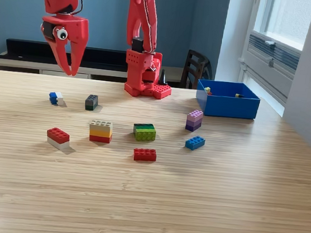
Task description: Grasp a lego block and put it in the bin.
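Several lego blocks lie on the wooden table in the exterior view: a blue-and-white one (56, 98), a dark grey one (91, 102), a red-and-white one (58, 138), a grey-yellow-red stack (101, 131), a green stack (144, 131), a red one (145, 154), a blue one (194, 142) and a purple stack (194, 120). The blue bin (227, 104) stands at the back right with small pieces inside. My red gripper (67, 67) hangs high above the table's back left, fingers pointing down, shut and holding nothing, above the blue-and-white block.
The arm's red base (144, 73) is fixed at the table's far edge, left of the bin. A dark chair (194, 69) stands behind the table. A window and wall are at the exterior view's right.
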Robot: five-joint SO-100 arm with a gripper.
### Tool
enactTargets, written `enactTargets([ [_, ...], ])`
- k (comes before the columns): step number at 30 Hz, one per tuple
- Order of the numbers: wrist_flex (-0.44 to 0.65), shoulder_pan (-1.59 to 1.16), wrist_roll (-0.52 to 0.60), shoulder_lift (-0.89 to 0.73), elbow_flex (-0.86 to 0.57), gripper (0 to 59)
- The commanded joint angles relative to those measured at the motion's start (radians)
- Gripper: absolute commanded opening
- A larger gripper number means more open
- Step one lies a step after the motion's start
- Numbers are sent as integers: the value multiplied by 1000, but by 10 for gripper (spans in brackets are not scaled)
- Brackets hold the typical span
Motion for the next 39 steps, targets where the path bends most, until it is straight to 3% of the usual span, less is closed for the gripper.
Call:
enactTargets([
  [1, -87, -2, -3, 94, 34, 1],
  [18, -272, -66, 15, 80, 123, 1],
  [39, -298, -78, -17, 91, 163, 1],
])
